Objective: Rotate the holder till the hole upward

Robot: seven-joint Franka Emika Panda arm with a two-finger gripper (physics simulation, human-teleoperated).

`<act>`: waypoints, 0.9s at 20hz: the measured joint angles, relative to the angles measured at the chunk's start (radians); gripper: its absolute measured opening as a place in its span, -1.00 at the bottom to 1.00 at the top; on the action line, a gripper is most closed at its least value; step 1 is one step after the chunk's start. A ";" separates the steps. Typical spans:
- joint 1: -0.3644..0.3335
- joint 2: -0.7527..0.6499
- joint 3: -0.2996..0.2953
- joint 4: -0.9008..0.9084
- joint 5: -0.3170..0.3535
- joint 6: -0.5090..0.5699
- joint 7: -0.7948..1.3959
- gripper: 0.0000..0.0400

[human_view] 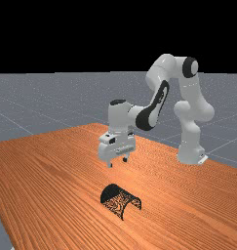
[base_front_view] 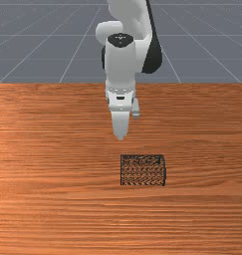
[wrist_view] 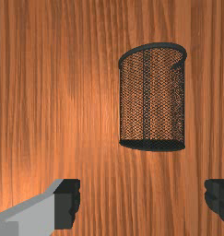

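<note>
The holder, a black mesh cup, lies on its side on the wooden table. In the front view the holder has its rimmed end at that view's right. My gripper hangs above the table in the far view, fingers apart, with the holder lower and nearer the camera, its dark base away from the camera and its open end toward the far view's lower right. In the wrist view my gripper is open with nothing between its fingers. The holder lies beyond them, untouched, base nearer the fingers and rim farther off.
The wooden table extends around the holder on every side. Its back edge runs behind the gripper in the front view. The arm's base stands at the far view's right.
</note>
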 joint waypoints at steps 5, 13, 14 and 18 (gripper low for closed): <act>0.000 0.000 0.000 0.000 0.000 0.000 0.000 -0.83; 0.009 -0.003 0.003 0.007 -0.001 -0.016 0.014 -1.00; 0.010 -0.002 0.004 0.006 -0.001 -0.011 0.014 -1.00; 0.032 -0.001 0.007 0.006 -0.004 -0.008 0.070 -1.00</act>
